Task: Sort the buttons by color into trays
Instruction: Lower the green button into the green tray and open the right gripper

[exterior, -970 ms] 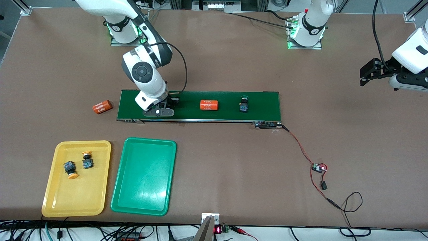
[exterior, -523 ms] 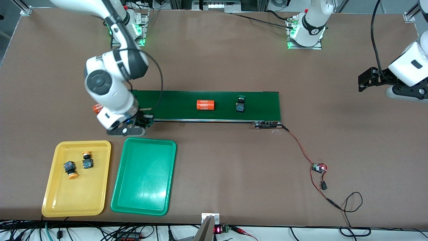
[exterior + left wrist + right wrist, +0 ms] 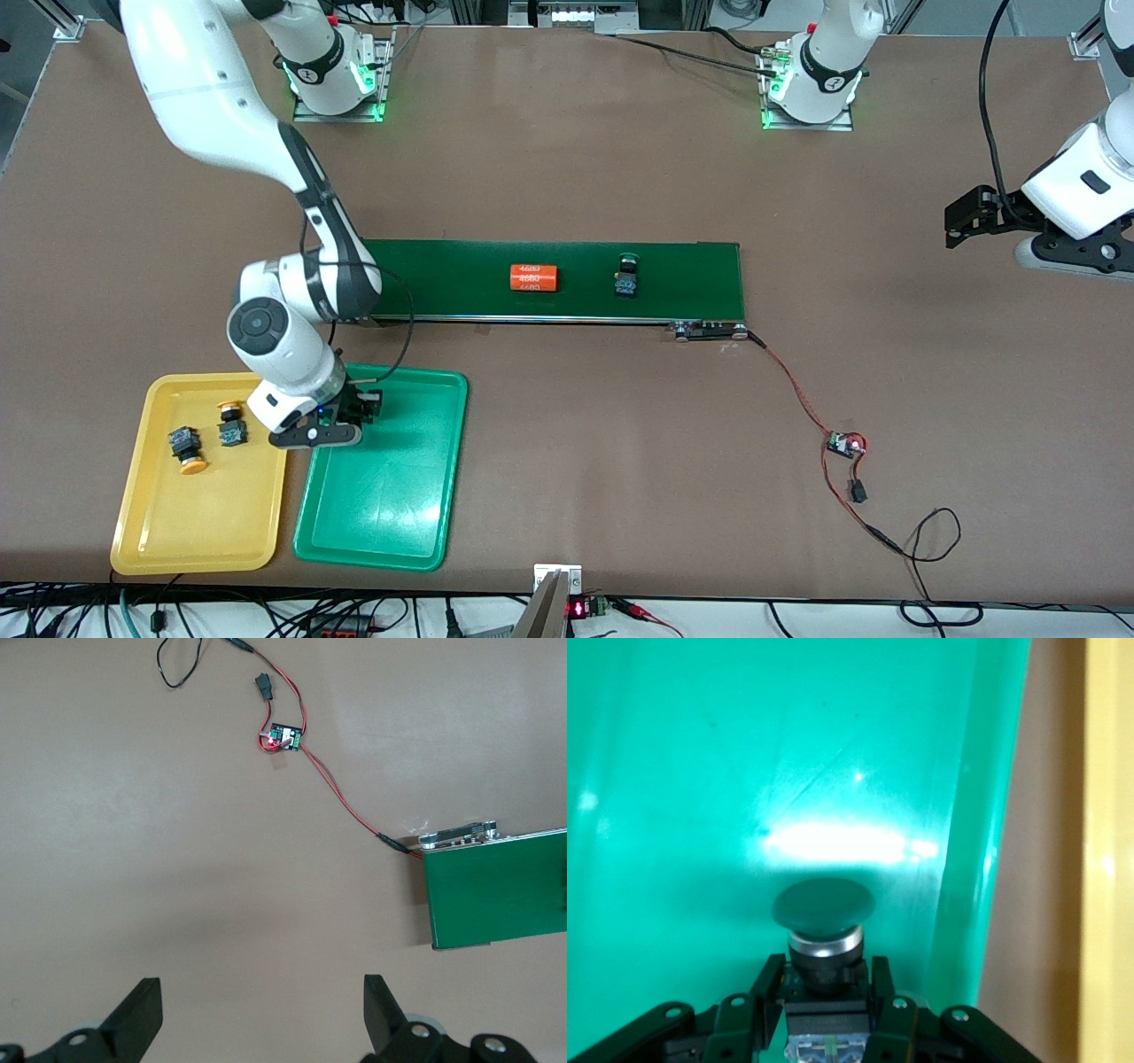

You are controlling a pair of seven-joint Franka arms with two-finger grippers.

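Observation:
My right gripper hangs over the green tray, at the end nearest the belt, and is shut on a green-capped button. In the right wrist view the gripper clamps the button's black body, its cap pointing down at the green tray. Two yellow-capped buttons lie in the yellow tray. Another green-capped button rests on the conveyor belt. My left gripper waits open over bare table at the left arm's end, nothing between its fingers.
An orange cylinder with white print lies on the belt beside the green-capped button. A small circuit board with red wires trails from the belt's end toward the front camera. The yellow tray's rim shows beside the green tray.
My right arm has carried the green-capped button off the belt to over the green tray. The cylinder and button on the belt drifted toward the right arm's end. The left gripper shifted slightly.

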